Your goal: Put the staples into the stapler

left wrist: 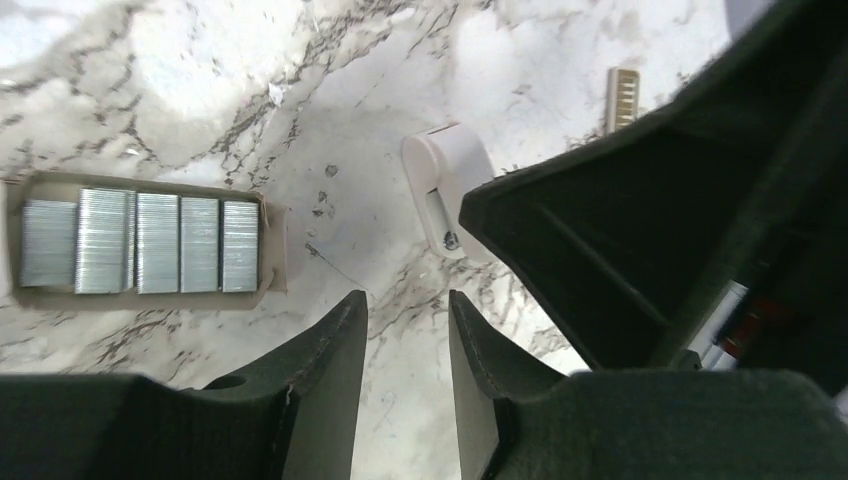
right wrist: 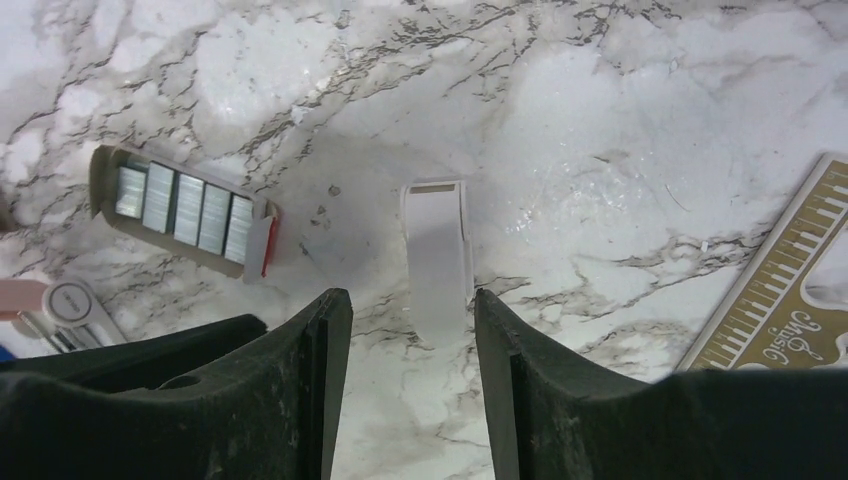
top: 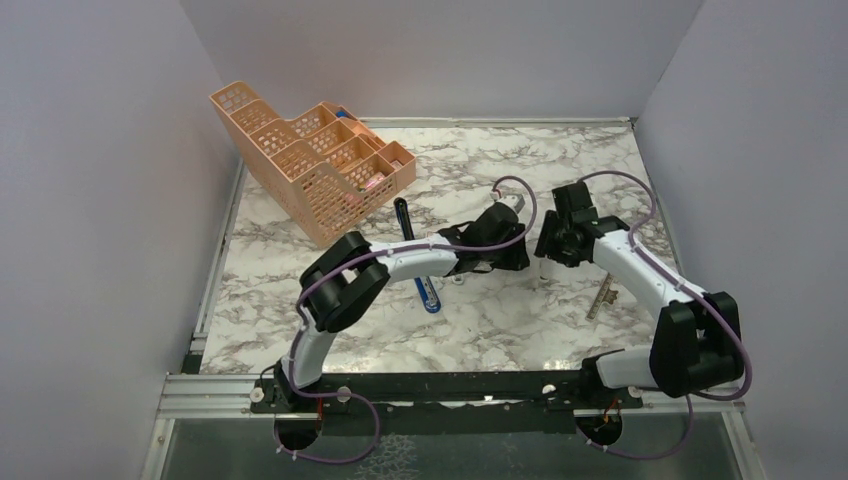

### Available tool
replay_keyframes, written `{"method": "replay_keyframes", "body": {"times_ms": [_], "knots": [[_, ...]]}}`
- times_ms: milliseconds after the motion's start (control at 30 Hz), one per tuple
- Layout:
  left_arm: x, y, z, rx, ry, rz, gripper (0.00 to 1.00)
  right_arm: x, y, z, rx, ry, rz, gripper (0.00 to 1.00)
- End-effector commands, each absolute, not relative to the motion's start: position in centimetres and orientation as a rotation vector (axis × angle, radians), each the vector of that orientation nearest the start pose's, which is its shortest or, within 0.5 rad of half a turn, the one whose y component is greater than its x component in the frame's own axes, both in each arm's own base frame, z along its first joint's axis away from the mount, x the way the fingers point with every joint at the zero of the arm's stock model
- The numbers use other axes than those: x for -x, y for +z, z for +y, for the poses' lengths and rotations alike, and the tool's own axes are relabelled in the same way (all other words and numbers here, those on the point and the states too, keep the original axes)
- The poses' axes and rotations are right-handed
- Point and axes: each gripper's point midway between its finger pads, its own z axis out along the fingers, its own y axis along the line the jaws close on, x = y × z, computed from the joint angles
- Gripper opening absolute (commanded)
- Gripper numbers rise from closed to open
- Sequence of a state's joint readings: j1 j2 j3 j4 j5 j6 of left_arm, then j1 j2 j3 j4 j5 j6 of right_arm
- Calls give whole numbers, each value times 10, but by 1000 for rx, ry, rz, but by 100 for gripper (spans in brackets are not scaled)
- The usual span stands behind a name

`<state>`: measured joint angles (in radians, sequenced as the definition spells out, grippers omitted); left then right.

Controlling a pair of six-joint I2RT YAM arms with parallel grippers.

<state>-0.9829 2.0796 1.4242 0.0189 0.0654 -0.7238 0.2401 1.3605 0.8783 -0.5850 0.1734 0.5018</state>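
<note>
Your left pincer (left wrist: 405, 300) and right pincer (right wrist: 410, 297) hang part-open, empty; staples (left wrist: 140, 243) lie near the white block (right wrist: 437, 255), row pointing at it, left looks closer

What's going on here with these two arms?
Two robot arms are meant to load a stapler. The left gripper and right gripper are both open and hold nothing, hovering mid-table over a small white block. The staples sit in their open box nearby; the stapler is the white block, not held.
</note>
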Motion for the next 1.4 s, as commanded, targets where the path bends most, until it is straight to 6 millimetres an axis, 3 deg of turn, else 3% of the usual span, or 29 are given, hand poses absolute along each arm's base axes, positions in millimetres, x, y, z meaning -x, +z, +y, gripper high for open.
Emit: {"method": "replay_keyframes", "body": {"times_ms": [0, 200, 367, 533, 733, 1000, 1367], "knots": [[-283, 121, -463, -364, -874, 2271, 38, -304, 110, 74, -285, 159, 2494, 54], [-283, 124, -392, -264, -634, 2281, 33, -311, 138, 112, -176, 374, 2435, 54], [-283, 126, -342, -139, -571, 2285, 33, -314, 148, 162, -4, 418, 2402, 58], [-273, 136, -307, -56, -565, 2281, 35, -324, 148, 215, 111, 446, 2388, 58], [-258, 146, -270, 60, -578, 2233, 38, -340, 129, 265, 214, 381, 2419, 59], [-254, 149, -263, 87, -613, 2218, 38, -358, 101, 277, 230, 192, 2462, 57], [-254, 142, -274, 58, -654, 2237, 36, -348, 74, 278, 273, 172, 2550, 51]]}}
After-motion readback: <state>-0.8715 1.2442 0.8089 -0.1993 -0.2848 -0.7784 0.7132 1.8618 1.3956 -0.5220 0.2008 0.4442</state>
